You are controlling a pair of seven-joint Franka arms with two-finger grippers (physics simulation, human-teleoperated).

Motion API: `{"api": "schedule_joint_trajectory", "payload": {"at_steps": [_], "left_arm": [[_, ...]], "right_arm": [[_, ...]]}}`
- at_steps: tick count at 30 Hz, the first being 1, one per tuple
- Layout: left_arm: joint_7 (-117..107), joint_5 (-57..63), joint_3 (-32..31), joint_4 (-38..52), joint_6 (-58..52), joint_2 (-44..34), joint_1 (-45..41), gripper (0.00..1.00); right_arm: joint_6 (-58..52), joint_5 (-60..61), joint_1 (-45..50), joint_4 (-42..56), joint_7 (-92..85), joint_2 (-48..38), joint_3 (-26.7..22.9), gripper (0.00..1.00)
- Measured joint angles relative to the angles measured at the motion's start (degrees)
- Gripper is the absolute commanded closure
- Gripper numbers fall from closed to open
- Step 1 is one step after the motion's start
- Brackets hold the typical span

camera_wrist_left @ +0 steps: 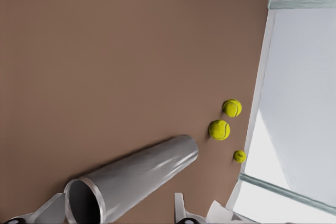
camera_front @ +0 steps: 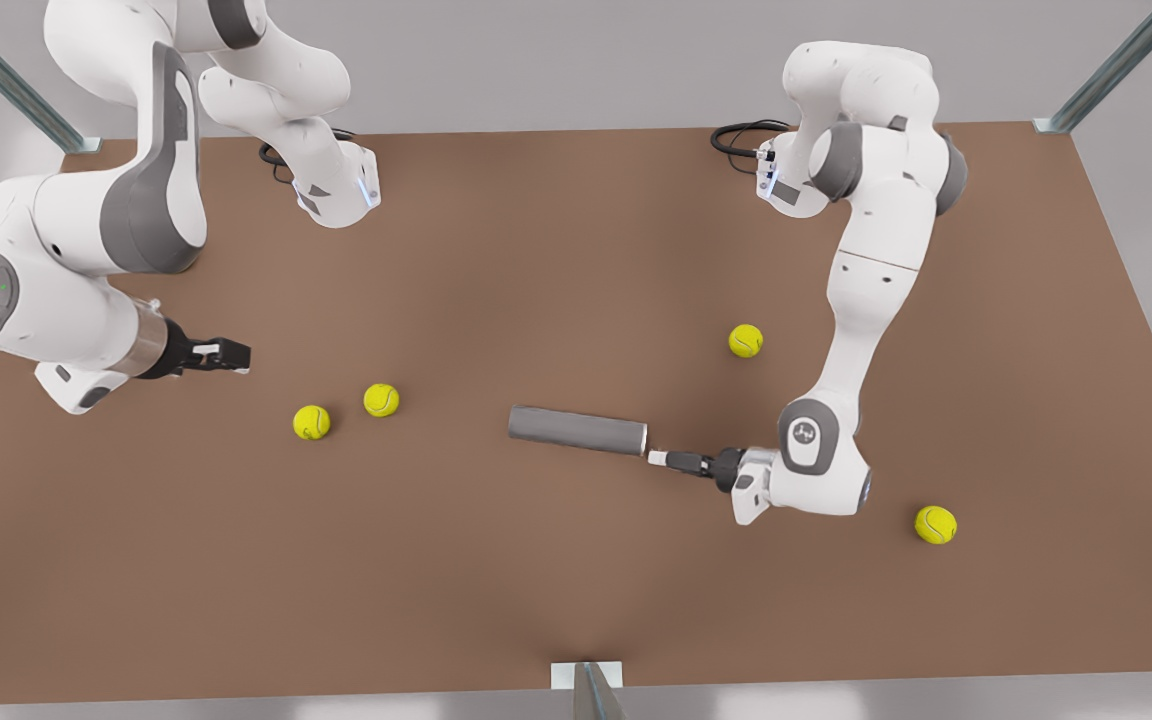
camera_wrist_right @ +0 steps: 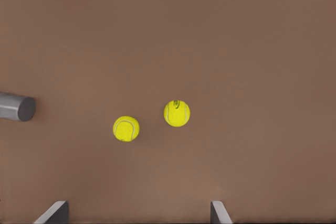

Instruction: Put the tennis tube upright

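Observation:
The tennis tube [camera_front: 576, 430] is a grey metallic cylinder lying flat near the table's middle. Its hollow rimmed end points to the front view's right. My left gripper [camera_front: 651, 457] is level with the table at that end. In the left wrist view the tennis tube [camera_wrist_left: 136, 174] has its open mouth between the spread fingers [camera_wrist_left: 52, 209] of my left gripper [camera_wrist_left: 117, 199], which is open. My right gripper [camera_front: 231, 355] hovers at the front view's left, open, and waits. My right gripper [camera_wrist_right: 136, 205] looks along the table toward the tennis tube's closed end [camera_wrist_right: 17, 106].
Two yellow tennis balls [camera_front: 311, 422] [camera_front: 381, 400] lie between my right gripper and the tube. A third ball [camera_front: 746, 341] lies behind the tube's rimmed end. One more ball [camera_front: 936, 525] rests near the left arm's wrist. Brown table [camera_front: 576, 600] has open room in front.

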Motion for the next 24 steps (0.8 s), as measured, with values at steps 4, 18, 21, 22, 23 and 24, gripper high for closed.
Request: {"api": "schedule_joint_trajectory", "payload": {"at_steps": [4, 18, 21, 22, 23, 24], "left_arm": [[4.44, -0.15, 0.04, -0.36, 2.19, 0.21, 0.00, 0.00], [14.02, -0.13, 0.59, -9.20, -1.23, -3.55, -0.66, 0.00], [15.21, -1.14, 0.27, -9.72, -0.78, -3.67, -1.59, 0.00], [15.56, -1.75, 0.24, -9.75, -0.50, -3.63, -2.17, 0.00], [15.86, -2.23, 0.22, -9.80, -0.22, -3.64, -2.58, 0.00], [16.11, -2.78, 0.21, -9.83, 0.03, -3.65, -2.88, 0.00]], "right_arm": [[-1.09, 0.24, 0.08, 0.06, 1.97, 0.45, -0.02, 0.00], [-2.03, 0.44, 0.15, -0.11, 6.13, 0.84, -0.20, 0.00], [-2.06, 0.47, 0.15, -0.18, 6.67, 0.98, -0.20, 0.00], [-2.07, 0.49, 0.15, -0.19, 6.83, 1.03, -0.20, 0.00], [-2.08, 0.50, 0.15, -0.19, 6.98, 1.06, -0.22, 0.00], [-2.08, 0.52, 0.16, -0.19, 7.12, 1.08, -0.25, 0.00]]}}
